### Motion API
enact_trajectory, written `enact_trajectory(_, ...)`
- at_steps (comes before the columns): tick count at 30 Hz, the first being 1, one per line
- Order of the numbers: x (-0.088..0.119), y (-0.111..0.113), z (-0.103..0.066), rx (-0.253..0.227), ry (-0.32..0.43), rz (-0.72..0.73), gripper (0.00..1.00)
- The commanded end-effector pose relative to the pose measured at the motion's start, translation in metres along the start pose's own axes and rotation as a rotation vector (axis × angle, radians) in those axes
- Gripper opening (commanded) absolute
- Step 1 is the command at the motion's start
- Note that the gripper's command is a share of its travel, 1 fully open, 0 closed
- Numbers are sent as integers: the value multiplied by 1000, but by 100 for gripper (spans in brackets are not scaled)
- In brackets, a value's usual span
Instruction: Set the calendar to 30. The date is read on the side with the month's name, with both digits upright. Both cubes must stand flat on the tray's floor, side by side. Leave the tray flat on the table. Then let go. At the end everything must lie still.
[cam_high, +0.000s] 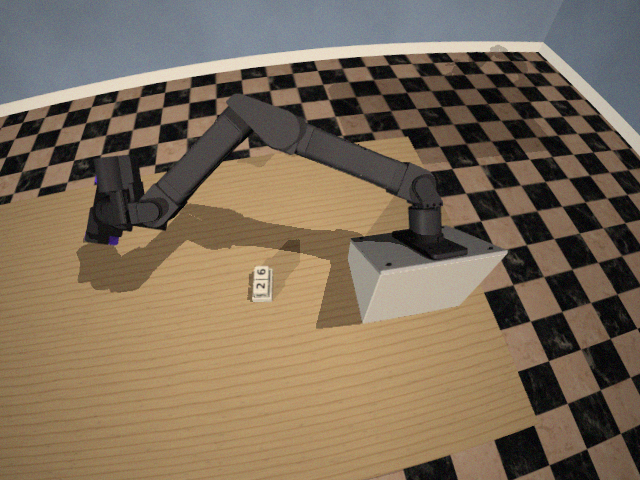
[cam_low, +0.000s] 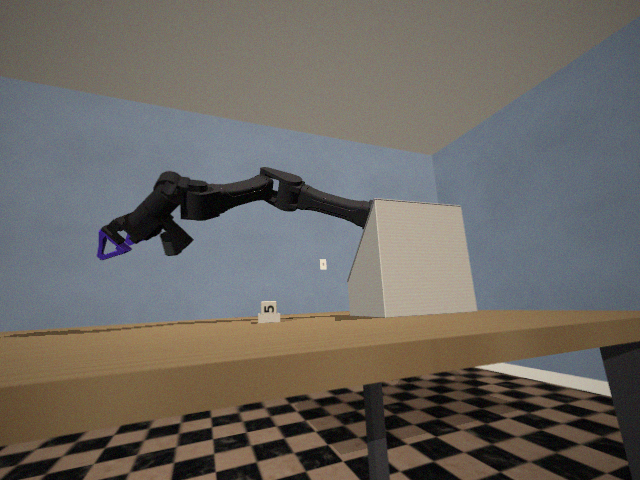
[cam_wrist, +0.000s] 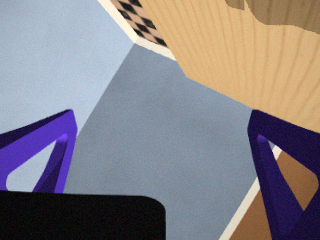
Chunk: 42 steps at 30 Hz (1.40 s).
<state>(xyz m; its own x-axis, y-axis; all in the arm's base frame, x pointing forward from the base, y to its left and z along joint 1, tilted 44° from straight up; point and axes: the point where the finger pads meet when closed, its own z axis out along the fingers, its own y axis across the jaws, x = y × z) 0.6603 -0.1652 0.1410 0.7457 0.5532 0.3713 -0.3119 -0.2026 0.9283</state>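
Pedestal (cam_high: 413, 289) near calendar (cam_high: 261, 283) | jaws wide, well apart, high over table (cam_high: 206, 387)

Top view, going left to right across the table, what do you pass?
The open hand hanging off the arm's end, then the small calendar tray with its two cubes reading 2 and 6 on top, then the arm's gray pedestal.

small white calendar tray (cam_high: 251, 298) sits flat on the wooden table (cam_high: 206, 392), two white cubes side by side in it, top faces showing 2 (cam_high: 261, 284) and 6 (cam_high: 262, 271); the exterior view shows a 5 on one cube face.
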Motion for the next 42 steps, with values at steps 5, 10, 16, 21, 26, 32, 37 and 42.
enact_trajectory(5, 7, 5, -4, -5, 12, 11, 100)
enact_trajectory(10, 7, 5, -4, -5, 12, 11, 100)
enact_trajectory(16, 7, 5, -4, -5, 12, 11, 100)
enact_trajectory(21, 13, 8, -8, 3, 22, -11, 100)
enact_trajectory(26, 10, -9, -21, 96, 23, -248, 100)
enact_trajectory(32, 4, -22, -34, 178, 33, -454, 100)
enact_trajectory(37, -1, -31, -44, 232, 44, -590, 100)
enact_trajectory(42, -9, -40, -57, 299, 64, -758, 100)
